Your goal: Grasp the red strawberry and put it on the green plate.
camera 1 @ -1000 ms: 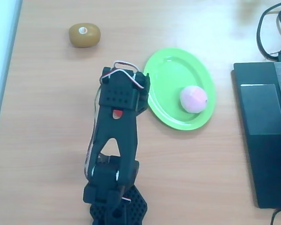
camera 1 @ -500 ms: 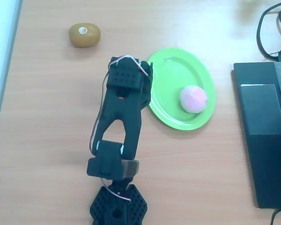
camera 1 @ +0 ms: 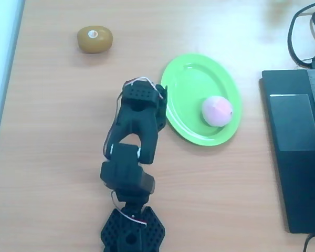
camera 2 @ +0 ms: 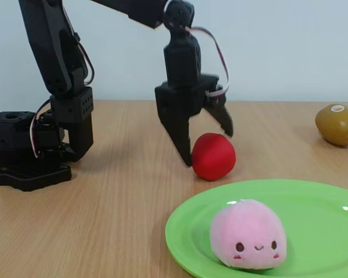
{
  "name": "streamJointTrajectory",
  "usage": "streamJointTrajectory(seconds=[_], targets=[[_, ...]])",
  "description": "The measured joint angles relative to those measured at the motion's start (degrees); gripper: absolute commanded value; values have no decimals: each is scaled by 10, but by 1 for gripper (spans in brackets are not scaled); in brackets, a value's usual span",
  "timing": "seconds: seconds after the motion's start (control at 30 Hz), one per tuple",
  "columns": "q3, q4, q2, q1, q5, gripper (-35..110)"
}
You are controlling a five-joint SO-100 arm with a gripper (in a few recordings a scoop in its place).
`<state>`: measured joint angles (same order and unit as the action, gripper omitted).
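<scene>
spread fingers (camera 2: 204, 145) straddle the red strawberry (camera 2: 214, 156) at centre frame, resting on the table (camera 2: 116, 197) just behind the green plate (camera 2: 313, 202); an off-centre squeeze could roll the round fruit away.

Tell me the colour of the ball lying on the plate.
Pale pink, with a small face printed on it; the pink ball on the green plate shows best in the fixed view.

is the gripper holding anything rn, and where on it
Nothing is held. The open gripper straddles the red strawberry, which sits on the table; one finger is at its side, the other above it.
</scene>
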<state>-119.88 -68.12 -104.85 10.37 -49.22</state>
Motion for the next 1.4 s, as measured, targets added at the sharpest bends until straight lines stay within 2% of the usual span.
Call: streamJointTrajectory(seconds=[0.6,0.77,1.07,1.3,1.4], targets=[[-10,44,30,-6,11,42],[-13,55,30,-4,11,27],[-12,63,36,-1,11,23],[-1,64,31,-3,54,25],[25,62,11,4,101,24]])
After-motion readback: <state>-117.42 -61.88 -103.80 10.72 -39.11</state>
